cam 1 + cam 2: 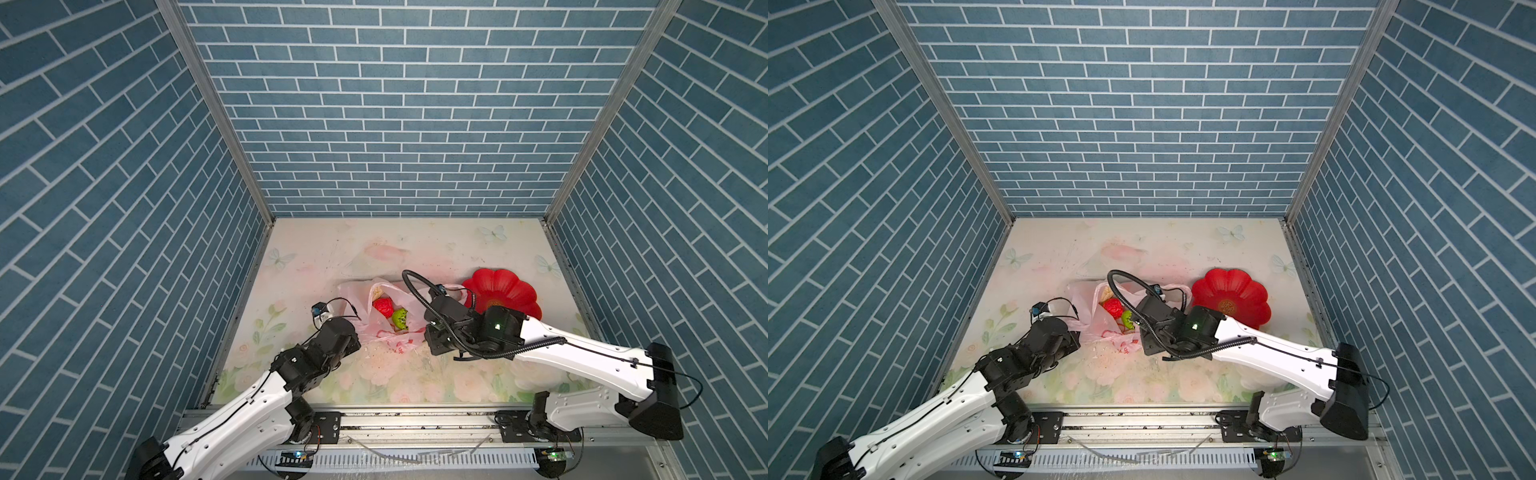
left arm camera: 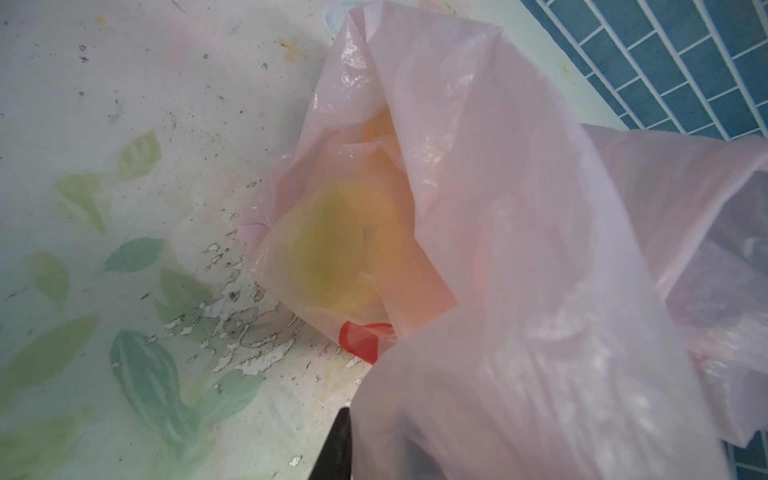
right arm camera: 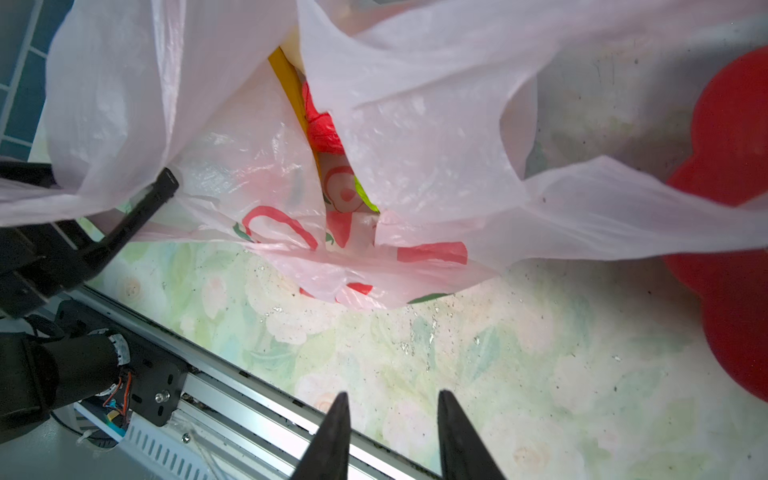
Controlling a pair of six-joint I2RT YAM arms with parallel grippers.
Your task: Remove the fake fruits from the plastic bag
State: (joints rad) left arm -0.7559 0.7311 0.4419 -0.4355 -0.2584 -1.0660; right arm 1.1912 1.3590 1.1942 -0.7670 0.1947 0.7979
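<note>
1. pale-pink plastic bag (image 1: 371, 328) (image 1: 1100, 328) lies crumpled near the middle of the table (image 1: 415, 374) in both top views, with its mouth gaping upward and its red-and-white prints facing the front rail (image 3: 232, 374).
2. fake fruits: all those visible are inside the bag, none on the table.
3. bumpy red ball (image 1: 383, 306) (image 1: 1113, 307) sits in the open mouth. the bumpy green ball (image 1: 400, 318) (image 1: 1128, 319) is just beside it on the near side.
4. beige piece (image 1: 377, 292) shows at the far edge of the mouth, partly under film.
5. banana (image 3: 291, 91) shows in the right wrist view as a yellow strip against the bag's inner wall, next to the red ball (image 3: 322, 124).
6. left wrist view: bag film (image 2: 498, 249) covers most of the frame. a yellow-green shape shows through it; which fruit it is cannot be told.
7. left gripper (image 3: 162, 191): clamped on a fold of the bag's edge, with film bunched at its finger and held up off the table.
8. right gripper (image 3: 392, 399): fingers spread, nothing between them. it hangs over bare table by the right edge of the bag, apart from it.
9. red flower-shaped plate (image 1: 503, 291) (image 1: 1229, 299) lies just beside the bag on the right, nothing on it.
</note>
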